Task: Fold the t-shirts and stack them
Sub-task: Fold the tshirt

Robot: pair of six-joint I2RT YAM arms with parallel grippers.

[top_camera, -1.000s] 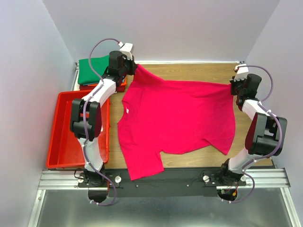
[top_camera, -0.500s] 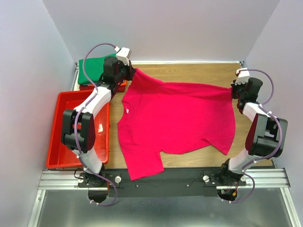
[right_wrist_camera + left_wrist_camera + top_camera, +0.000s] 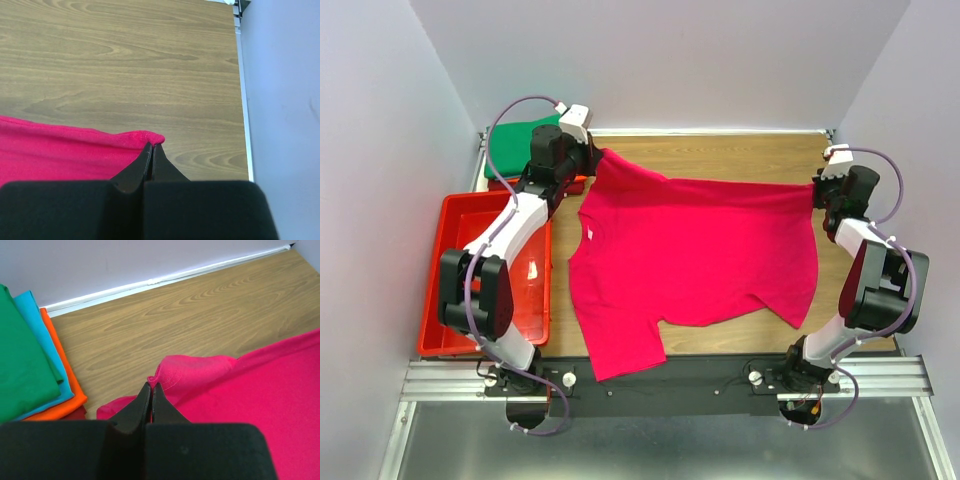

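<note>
**Pink shirt held taut by two slim pinches**

The pink t-shirt [image 3: 690, 250] lies spread sideways on the counter [image 3: 720, 150], collar toward the left and hem toward the right. Its far edge is pulled into a straight line between the two arms. The left jaws are clamped shut on a small puckered fold at the far sleeve. The right jaws are shut on the very tip of the far hem corner. Each side has only a sliver of cloth. The near sleeve droops over the counter's front edge onto the black rail [image 3: 700, 375].

Those thin grips are what worry me. If the arms bring that edge toward the front for a fold and pull apart even slightly, the hem corner could slide out of the right jaws. That side would then drop and the fold would land skewed. If the arms travel at different paces, the cloth would likely twist and crease.

The left arm [image 3: 515, 225] is working just beside the folded stack [image 3: 515, 150], green on top with teal and orange beneath, which sits at the far left next to the red tray [image 3: 440, 280]. A wide swing of the wrist or its looping cable could nudge those shirts out of square. The hanging sleeve could also drag or catch on the rail's bolts when the body of the shirt is pulled.
</note>
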